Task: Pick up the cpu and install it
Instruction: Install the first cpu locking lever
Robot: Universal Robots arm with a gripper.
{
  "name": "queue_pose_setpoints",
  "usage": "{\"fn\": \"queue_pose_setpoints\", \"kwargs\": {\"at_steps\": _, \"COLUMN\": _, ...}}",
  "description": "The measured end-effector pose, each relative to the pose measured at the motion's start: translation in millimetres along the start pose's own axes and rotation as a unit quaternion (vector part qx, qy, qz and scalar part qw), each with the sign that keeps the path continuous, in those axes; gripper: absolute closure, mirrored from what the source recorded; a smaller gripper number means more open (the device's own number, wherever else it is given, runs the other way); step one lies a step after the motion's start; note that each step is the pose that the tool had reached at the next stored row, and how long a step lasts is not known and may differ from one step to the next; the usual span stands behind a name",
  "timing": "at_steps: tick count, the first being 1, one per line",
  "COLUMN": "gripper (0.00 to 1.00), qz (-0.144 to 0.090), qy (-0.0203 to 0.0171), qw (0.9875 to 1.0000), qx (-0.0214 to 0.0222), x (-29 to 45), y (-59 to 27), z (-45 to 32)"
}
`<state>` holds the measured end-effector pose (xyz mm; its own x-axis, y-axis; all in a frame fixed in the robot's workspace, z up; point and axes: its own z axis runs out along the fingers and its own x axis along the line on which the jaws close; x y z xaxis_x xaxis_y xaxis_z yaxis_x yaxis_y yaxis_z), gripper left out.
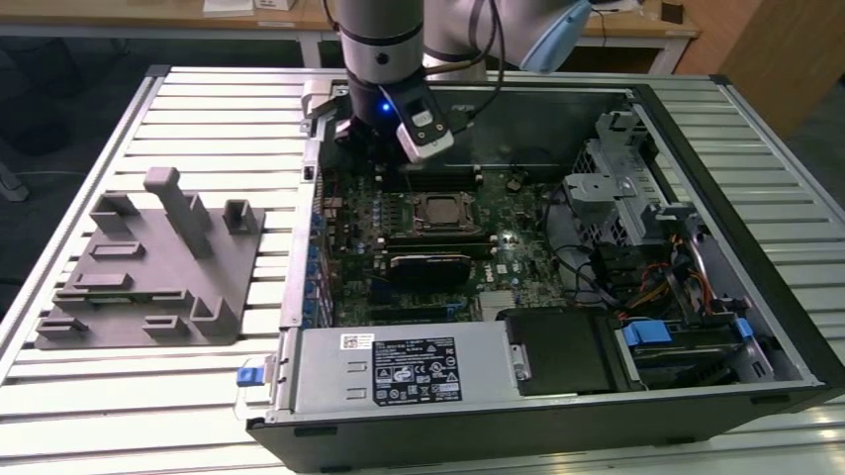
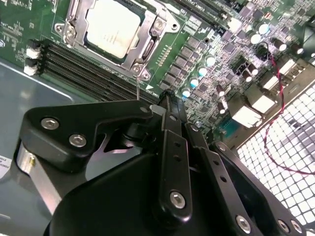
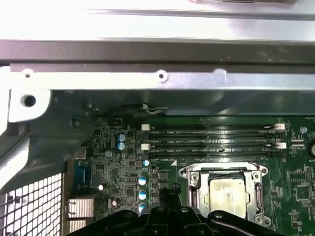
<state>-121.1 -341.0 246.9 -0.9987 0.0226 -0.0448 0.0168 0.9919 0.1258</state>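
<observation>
I'm looking down over the black linkage of the end effector (image 3: 169, 196), which hangs above the green motherboard (image 3: 295, 182). Just to one side of it the cpu (image 3: 227, 191) lies flat inside its metal socket frame (image 3: 189, 173), silver top showing, apart from the end effector. Beyond the socket, farther from the end effector, run the long dark memory slots (image 3: 211, 140). A row of blue-topped capacitors (image 3: 142, 181) stands near the end effector on the side away from the cpu, and past those I see a perforated metal grille (image 3: 34, 201). Past the slots, the grey case wall (image 3: 157, 76) crosses the scene.
</observation>
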Motion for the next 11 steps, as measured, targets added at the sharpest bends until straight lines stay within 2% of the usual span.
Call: {"fn": "queue_pose_setpoints", "kwargs": {"at_steps": 11, "gripper": 0.89, "qz": 0.000, "qy": 0.0008, "qw": 1.0000, "qx": 0.0000, "x": 0.2, "y": 9.4, "z": 1.2}}
